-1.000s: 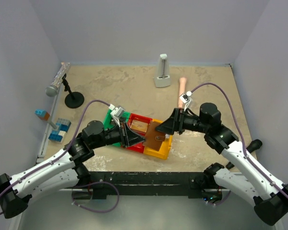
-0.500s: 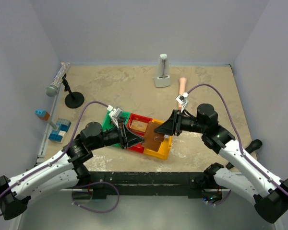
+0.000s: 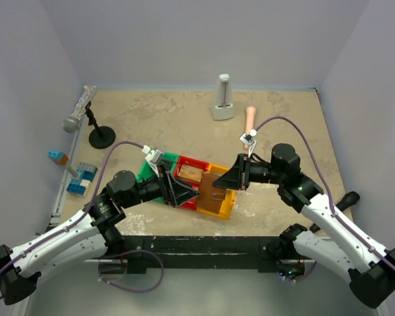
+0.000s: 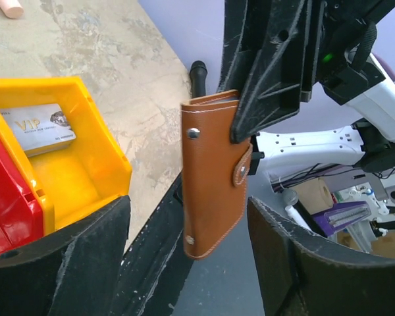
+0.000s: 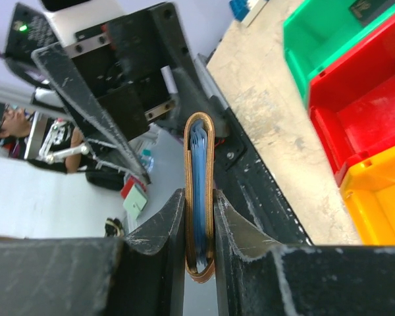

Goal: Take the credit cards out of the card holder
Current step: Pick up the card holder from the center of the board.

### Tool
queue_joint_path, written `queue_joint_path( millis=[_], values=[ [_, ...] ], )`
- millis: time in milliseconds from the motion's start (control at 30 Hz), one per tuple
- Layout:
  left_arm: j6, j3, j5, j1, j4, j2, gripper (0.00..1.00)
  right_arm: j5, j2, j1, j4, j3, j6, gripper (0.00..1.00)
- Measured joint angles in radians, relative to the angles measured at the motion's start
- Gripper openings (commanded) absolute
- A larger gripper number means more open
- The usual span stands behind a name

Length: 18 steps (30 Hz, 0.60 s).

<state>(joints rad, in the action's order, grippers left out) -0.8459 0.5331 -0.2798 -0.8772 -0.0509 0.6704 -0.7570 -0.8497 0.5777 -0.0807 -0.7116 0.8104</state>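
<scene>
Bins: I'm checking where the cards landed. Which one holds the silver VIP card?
The yellow bin, at the row's end beside the red bin: the VIP card lies flat on its floor.

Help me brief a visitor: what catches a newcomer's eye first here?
The brown card holder, folded shut and pinched in the right claw, hangs in mid-air beside the yellow bin. The left claw gapes open facing it, and a silver VIP card lies inside that bin.
</scene>
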Motion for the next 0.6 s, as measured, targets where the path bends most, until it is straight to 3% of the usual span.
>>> queue_joint_path(
  millis=[100, 333, 600],
  values=[
    [0.005, -0.047, 0.004, 0.0, -0.046, -0.026, 0.83, -0.047, 0.002, 0.0, 0.003, 0.0, -0.001, 0.09],
    [0.046, -0.061, -0.033, 0.0, -0.127, -0.028, 0.82, -0.128, 0.001, 0.0, 0.001, 0.0, -0.011, 0.09],
    [0.054, 0.03, -0.177, 0.0, -0.198, 0.155, 0.74, -0.144, -0.001, 0.003, -0.01, 0.0, -0.027, 0.09]
  ],
)
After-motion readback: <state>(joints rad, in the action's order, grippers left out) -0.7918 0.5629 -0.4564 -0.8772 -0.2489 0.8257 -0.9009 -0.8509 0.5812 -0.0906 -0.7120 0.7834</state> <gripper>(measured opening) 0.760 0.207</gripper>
